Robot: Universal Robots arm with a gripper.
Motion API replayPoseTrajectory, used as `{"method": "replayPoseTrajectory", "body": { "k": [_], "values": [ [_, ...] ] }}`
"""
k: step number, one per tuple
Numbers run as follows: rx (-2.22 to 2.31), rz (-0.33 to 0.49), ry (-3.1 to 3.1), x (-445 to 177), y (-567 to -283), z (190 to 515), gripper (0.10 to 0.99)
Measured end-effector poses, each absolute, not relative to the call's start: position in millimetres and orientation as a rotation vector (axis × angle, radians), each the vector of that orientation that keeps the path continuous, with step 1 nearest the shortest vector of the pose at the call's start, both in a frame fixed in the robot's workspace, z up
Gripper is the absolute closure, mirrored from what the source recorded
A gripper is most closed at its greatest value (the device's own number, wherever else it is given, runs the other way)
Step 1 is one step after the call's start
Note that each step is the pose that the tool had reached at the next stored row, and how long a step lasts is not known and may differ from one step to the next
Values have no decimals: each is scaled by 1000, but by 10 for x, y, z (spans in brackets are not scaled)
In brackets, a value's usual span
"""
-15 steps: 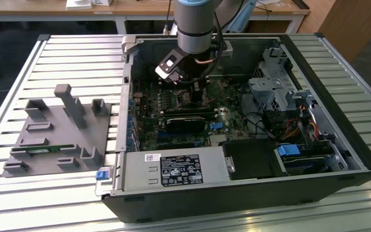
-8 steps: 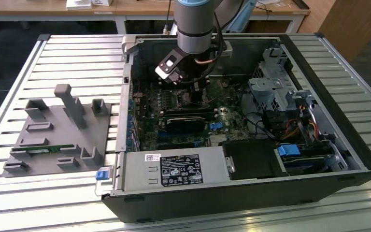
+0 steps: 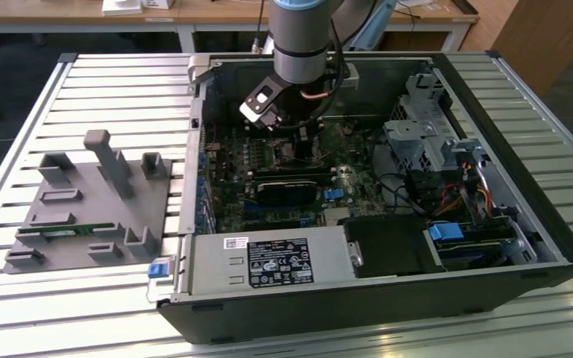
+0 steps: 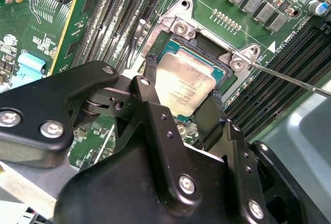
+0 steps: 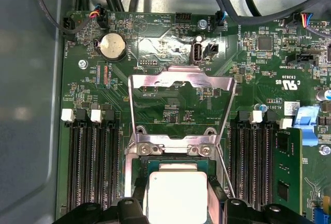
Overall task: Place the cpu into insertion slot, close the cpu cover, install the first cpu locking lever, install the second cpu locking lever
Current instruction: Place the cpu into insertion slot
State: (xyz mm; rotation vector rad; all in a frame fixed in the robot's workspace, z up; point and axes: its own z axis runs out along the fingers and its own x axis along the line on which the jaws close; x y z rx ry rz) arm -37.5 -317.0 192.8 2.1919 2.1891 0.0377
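On a slatted table (image 3: 27, 298), desks (image 3: 217, 15) behind, the arm (image 3: 301, 37) reaches into an open case (image 3: 366, 298). In the second wrist view the gripper (image 4: 184, 81) clasps the cpu (image 4: 186, 89) at the slot (image 4: 199, 53). The first wrist view adds the cover (image 5: 150, 81), standing raised.

The cpu (image 4: 183, 87) has a dull, finely brushed silvery metal top, and the insertion slot (image 4: 176, 25) is rimmed in brighter bare metal, set in a glossy green circuit board (image 5: 258, 79). The cpu cover (image 5: 181, 76) is thin, shiny sheet metal, while the gripper (image 4: 184, 79) is smooth satin black with bright steel screws. The computer case (image 3: 366, 313) is matt black, on a table (image 3: 98, 74) of ribbed pale metal slats
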Motion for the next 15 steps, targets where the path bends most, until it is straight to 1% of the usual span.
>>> {"method": "replayPoseTrajectory", "body": {
  "k": [3,4,15],
  "values": [
    [2192,39,2189,-374,-3168,1925,537],
    [2192,39,2189,-375,-3169,1925,475],
    [2191,38,2190,-363,-3170,1925,475]
  ]
}}
